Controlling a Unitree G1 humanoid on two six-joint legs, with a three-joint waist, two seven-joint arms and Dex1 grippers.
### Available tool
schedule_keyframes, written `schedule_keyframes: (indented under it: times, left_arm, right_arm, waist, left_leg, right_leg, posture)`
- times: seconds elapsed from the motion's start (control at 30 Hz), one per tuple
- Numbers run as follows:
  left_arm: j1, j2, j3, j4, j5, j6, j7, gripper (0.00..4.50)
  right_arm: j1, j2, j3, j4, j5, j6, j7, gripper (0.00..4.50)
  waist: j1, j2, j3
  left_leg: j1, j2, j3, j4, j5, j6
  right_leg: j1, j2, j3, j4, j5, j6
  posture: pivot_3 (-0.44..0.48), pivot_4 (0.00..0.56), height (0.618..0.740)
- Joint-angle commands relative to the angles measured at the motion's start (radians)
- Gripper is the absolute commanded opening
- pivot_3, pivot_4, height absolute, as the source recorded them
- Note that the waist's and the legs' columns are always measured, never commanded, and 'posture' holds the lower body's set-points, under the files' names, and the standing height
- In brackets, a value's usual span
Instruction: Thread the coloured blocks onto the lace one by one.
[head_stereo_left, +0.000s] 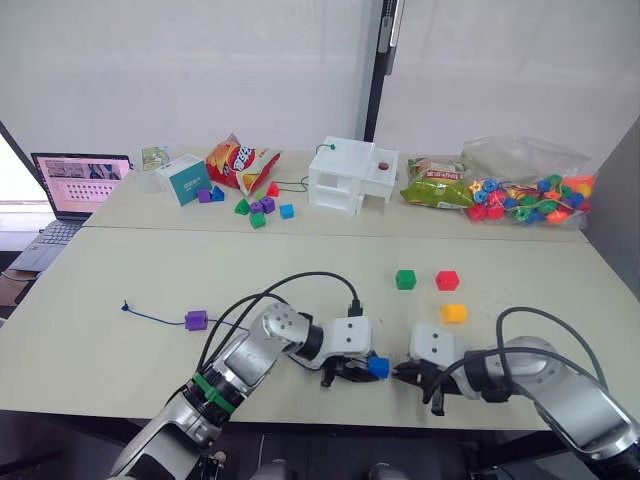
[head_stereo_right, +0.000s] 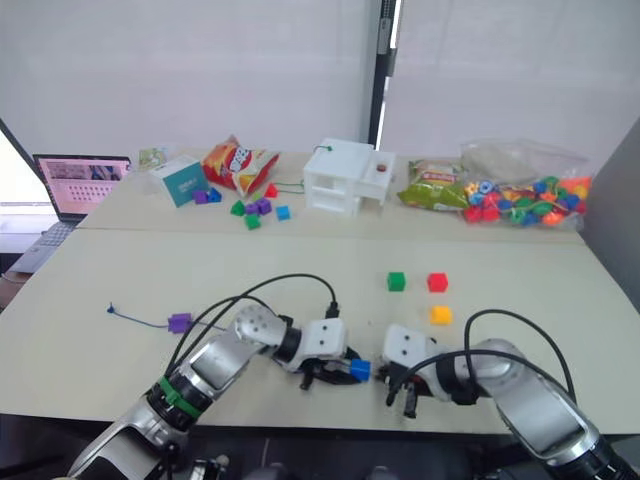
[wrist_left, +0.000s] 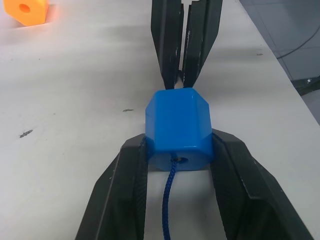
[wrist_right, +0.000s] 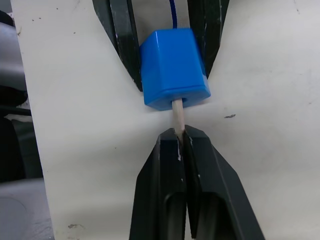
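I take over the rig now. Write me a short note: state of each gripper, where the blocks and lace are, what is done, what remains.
Left gripper: shut on the small blue plastic block, held at the near table edge.
Right gripper: shut on the pale stiff tip of the thin dark blue lace, which sticks out of the blue block's hole.
Done: the purple block sits on the lace, far along toward its other end; the blue block is threaded.
Left: pull the blue block along the lace, then thread the green block, red block and yellow block, lying loose on the table.
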Motion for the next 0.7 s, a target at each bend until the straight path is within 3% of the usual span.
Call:
schedule_keyframes:
  times: [0.03, 0.17, 0.33, 0.57, 0.7]
  left_arm:
    - [-0.015, 0.005, -0.01, -0.007, 0.006, -0.012, -0.017, 1.28]
    - [-0.017, 0.023, 0.0, -0.011, 0.003, -0.014, -0.027, 1.28]
    - [-0.001, 0.126, 0.044, -0.021, -0.004, -0.069, -0.061, 1.28]
    - [0.072, 0.4, 0.177, 0.043, -0.061, -0.17, -0.179, 1.28]
    - [0.084, 0.497, 0.213, 0.157, -0.039, -0.264, -0.193, 1.28]
  right_arm:
    - [-0.015, -0.017, -0.001, -0.01, -0.016, -0.015, 0.003, 0.0]
    - [-0.016, -0.021, 0.002, -0.007, -0.019, -0.022, 0.011, 0.0]
    - [-0.021, -0.029, -0.002, 0.0, -0.016, -0.032, 0.02, 0.0]
    - [-0.039, -0.027, 0.001, 0.007, -0.012, -0.049, 0.038, 0.0]
    - [-0.039, -0.025, 0.003, 0.014, -0.013, -0.062, 0.043, 0.0]
  waist:
    - [0.0, 0.0, 0.0]
    - [0.0, 0.0, 0.0]
    - [-0.003, 0.0, 0.0]
    - [-0.019, 0.0, 0.0]
    - [-0.022, 0.0, 0.0]
  left_leg:
    - [0.0, 0.0, 0.0, 0.0, 0.0, 0.0]
    - [0.0, 0.0, 0.0, 0.0, 0.0, 0.0]
    - [0.001, 0.001, 0.0, 0.0, 0.0, 0.0]
    - [0.001, 0.002, 0.0, -0.002, 0.0, 0.0]
    - [0.002, 0.002, 0.0, -0.003, 0.0, 0.0]
  right_leg:
    - [0.0, 0.0, 0.0, 0.0, 0.0, 0.0]
    - [0.0, 0.0, 0.0, 0.0, 0.0, 0.0]
    - [0.0, 0.001, 0.0, 0.0, 0.0, 0.0]
    - [-0.001, 0.002, 0.001, 0.001, -0.001, -0.001]
    - [-0.001, 0.001, 0.0, 0.001, -0.001, -0.002]
  posture:
    - [0.0, 0.15, 0.74]
    - [0.0, 0.15, 0.74]
    - [0.0, 0.15, 0.74]
    - [0.0, 0.15, 0.74]
    - [0.0, 0.15, 0.74]
